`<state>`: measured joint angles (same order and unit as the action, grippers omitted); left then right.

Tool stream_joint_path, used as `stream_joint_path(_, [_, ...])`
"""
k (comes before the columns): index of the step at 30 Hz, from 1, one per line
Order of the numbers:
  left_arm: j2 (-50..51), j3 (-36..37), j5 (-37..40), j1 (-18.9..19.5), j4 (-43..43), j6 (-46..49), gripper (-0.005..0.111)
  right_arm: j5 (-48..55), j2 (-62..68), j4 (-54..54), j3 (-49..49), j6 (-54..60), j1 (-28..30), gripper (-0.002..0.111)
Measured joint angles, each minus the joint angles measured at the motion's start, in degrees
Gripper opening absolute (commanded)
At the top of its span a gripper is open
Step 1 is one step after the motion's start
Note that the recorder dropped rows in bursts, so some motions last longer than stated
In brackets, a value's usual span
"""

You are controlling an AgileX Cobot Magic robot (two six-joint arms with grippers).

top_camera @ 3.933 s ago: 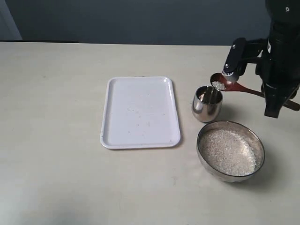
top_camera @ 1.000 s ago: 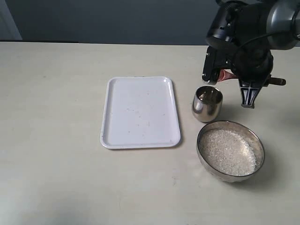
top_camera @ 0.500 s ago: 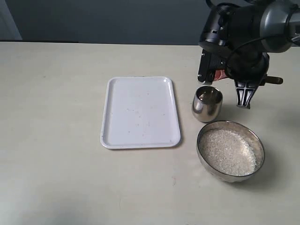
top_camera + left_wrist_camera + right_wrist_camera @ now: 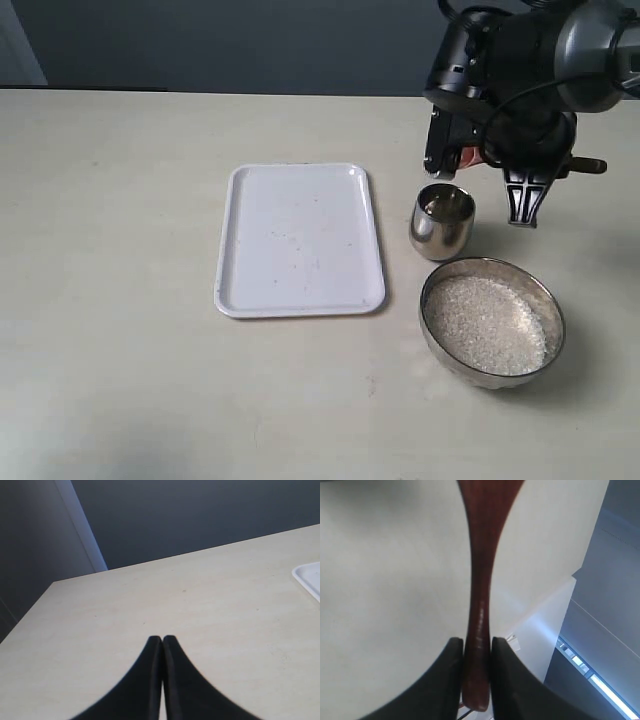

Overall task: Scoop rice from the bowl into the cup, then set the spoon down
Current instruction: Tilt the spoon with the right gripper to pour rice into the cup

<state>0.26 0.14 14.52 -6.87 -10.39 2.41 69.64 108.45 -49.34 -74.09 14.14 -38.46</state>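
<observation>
My right gripper (image 4: 487, 158) hangs just above and behind the steel cup (image 4: 441, 222), shut on the reddish-brown spoon (image 4: 482, 555) by its slim handle. The right wrist view shows the handle pinched between both fingers (image 4: 451, 655) and running away from them. From the exterior view only a red sliver of the spoon (image 4: 468, 158) shows under the rolled wrist, right over the cup's mouth. The wide steel bowl (image 4: 428, 300) sits in front of the cup, holding white rice (image 4: 487, 325). My left gripper (image 4: 162, 638) is shut and empty over bare table, out of the exterior view.
A white rectangular tray (image 4: 300, 238) lies left of the cup with a few specks on it. Its corner (image 4: 309, 577) appears in the left wrist view. The beige table (image 4: 120, 300) stretches to the left and the front.
About four seconds ago the spoon held rice level at the cup's rim. The right wrist has since rolled over above the cup. In the last half second it has barely moved.
</observation>
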Motion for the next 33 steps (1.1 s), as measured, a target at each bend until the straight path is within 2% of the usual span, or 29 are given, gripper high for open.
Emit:
stream_joint_path(29, [0.0,0.0,0.0,0.0,0.0,0.0,0.001,0.1,-1.48,2.18,0.09,-0.11,0.0,-0.001])
stream_joint_path(33, [0.0,0.0,0.0,0.0,0.0,0.0,0.001,-0.01,-1.73,1.06,3.65,-0.11,0.0,-0.001])
